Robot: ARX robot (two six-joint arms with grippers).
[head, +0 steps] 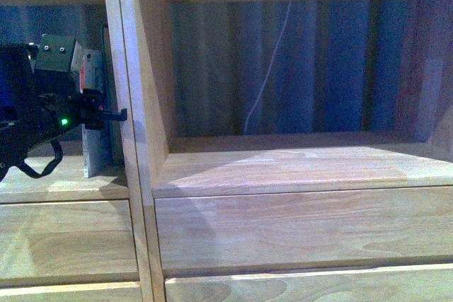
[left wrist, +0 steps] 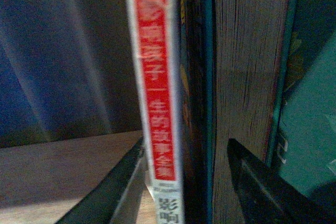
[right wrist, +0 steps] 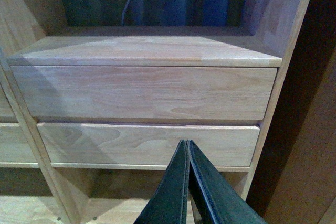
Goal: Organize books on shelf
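The pale wood shelf [head: 283,167] fills the front view. In its left compartment the books [head: 95,143] stand upright against the divider. My left gripper [head: 113,113] is open at their spines. In the left wrist view its two dark fingers [left wrist: 118,192] stand either side of the thin paperback's white spine with the red patch [left wrist: 157,77] and the thin dark green book [left wrist: 208,103] next to it, without closing on them. My right gripper [right wrist: 186,148] is shut and empty, in front of the shelf's plank drawer fronts [right wrist: 142,90]. It is out of the front view.
A thicker book with page edges [left wrist: 247,77] and a teal cover [left wrist: 310,129] stand beside the green book. The right compartment [head: 297,68] holds no books; a white cable [head: 265,83] hangs behind it. A reddish-brown cabinet [right wrist: 310,129] stands beside the shelf.
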